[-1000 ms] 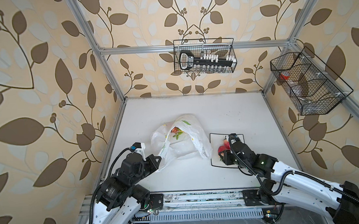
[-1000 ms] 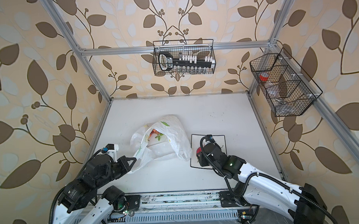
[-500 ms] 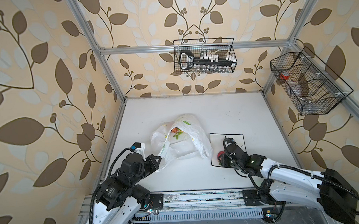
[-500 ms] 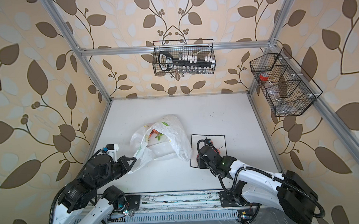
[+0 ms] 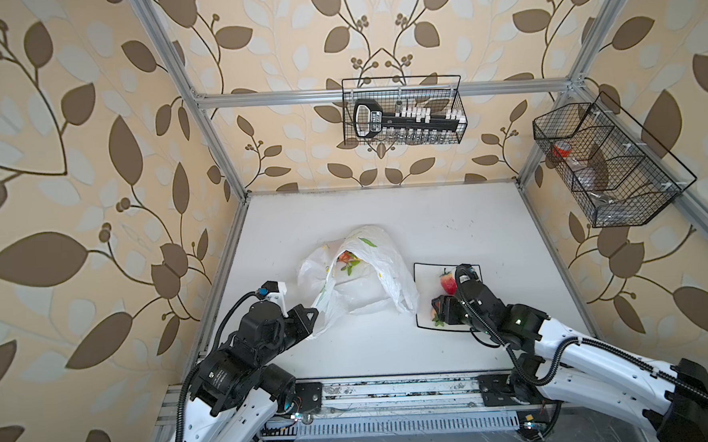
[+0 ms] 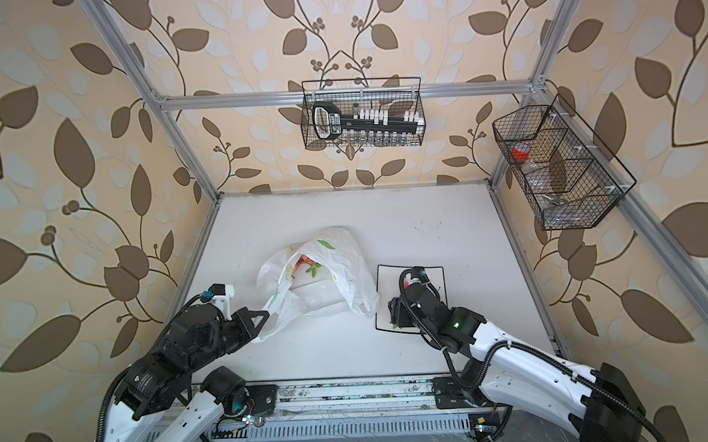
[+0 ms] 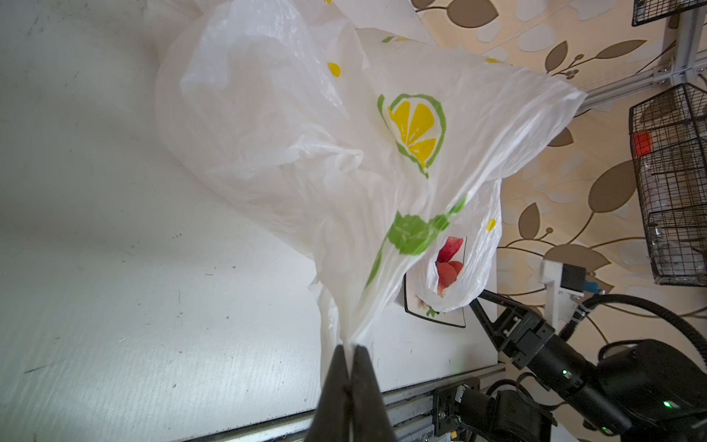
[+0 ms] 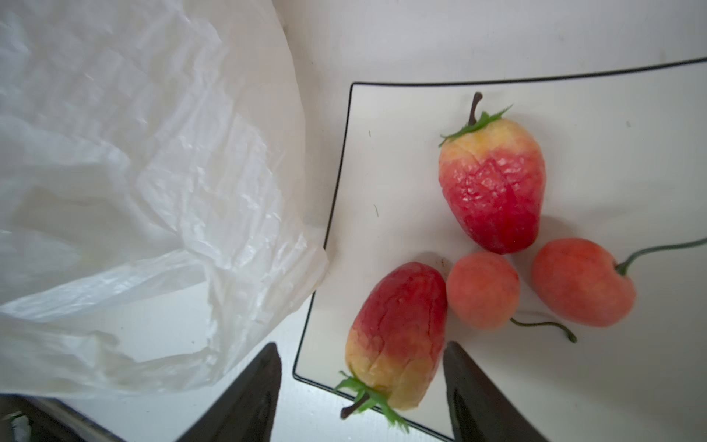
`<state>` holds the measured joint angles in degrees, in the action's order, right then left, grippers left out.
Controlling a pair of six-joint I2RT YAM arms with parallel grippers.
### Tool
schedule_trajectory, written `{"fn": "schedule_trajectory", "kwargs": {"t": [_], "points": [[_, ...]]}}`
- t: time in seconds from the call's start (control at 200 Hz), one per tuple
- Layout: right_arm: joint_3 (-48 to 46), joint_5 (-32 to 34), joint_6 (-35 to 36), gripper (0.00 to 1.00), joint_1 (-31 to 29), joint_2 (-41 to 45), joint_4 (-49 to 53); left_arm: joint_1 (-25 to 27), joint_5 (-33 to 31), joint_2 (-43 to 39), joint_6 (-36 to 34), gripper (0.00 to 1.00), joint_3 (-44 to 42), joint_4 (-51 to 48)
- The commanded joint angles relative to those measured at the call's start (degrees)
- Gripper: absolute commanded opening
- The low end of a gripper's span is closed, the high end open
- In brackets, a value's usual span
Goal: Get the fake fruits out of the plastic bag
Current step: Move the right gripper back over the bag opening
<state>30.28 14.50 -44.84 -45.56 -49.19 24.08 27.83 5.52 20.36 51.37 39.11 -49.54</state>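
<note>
A white counter (image 5: 372, 354) is being framed by leaf-patterned walls, on which wire baskets (image 5: 402, 111) are hanging. At the left, a gathered edge of the plastic bag (image 5: 369, 267) is being pinched by the left tool (image 7: 350, 349), whose fingers are pressed together on the film. The bag is being held stretched, with its mouth lifted off the counter. Inside it, at least one of the fake fruits (image 5: 346, 257), red with green leaves, is being shown through the opening. How many more are lying there cannot be told. Just beside the bag, to the right, a square plate (image 8: 382, 172) is being emptied: two strawberries (image 8: 491, 191) and two stemmed apples (image 8: 484, 291) are lying on it. Over the nearer strawberry (image 8: 398, 333) the right tool (image 8: 361, 346) is being held with its fingers spread, gripping nothing. The step in hand is judged to be the picking-up of a piece. The next move calls for the right tool to be carried across to the bag's mouth and eased inside while the film is being held taut.
</note>
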Motion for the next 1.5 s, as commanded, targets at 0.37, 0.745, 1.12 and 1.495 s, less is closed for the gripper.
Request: {"fn": "schedule_trajectory", "kwargs": {"t": [0.37, 0.745, 1.12, 1.495], "points": [[16.78, 3.97, 26.34, 0.47, -24.62, -10.7, -16.91, 0.55, -0.36, -0.1, -0.4, 0.0, 1.69, -0.81], [26.94, 12.86, 52.91, 0.43, -22.15, -36.54, -29.5, 0.55, -0.34, -0.89, -1.1, 0.0, 2.38, -2.23], [32.13, 20.38, 60.27, 0.4, -17.35, -54.92, -28.41, 0.55, -0.23, -2.2, -1.98, 0.0, 2.66, -2.07], [40.21, 8.98, 30.72, 0.44, -9.68, -60.97, -12.84, 0.55, 0.7, -1.19, -6.99, 0.0, 5.71, -5.2]]}}
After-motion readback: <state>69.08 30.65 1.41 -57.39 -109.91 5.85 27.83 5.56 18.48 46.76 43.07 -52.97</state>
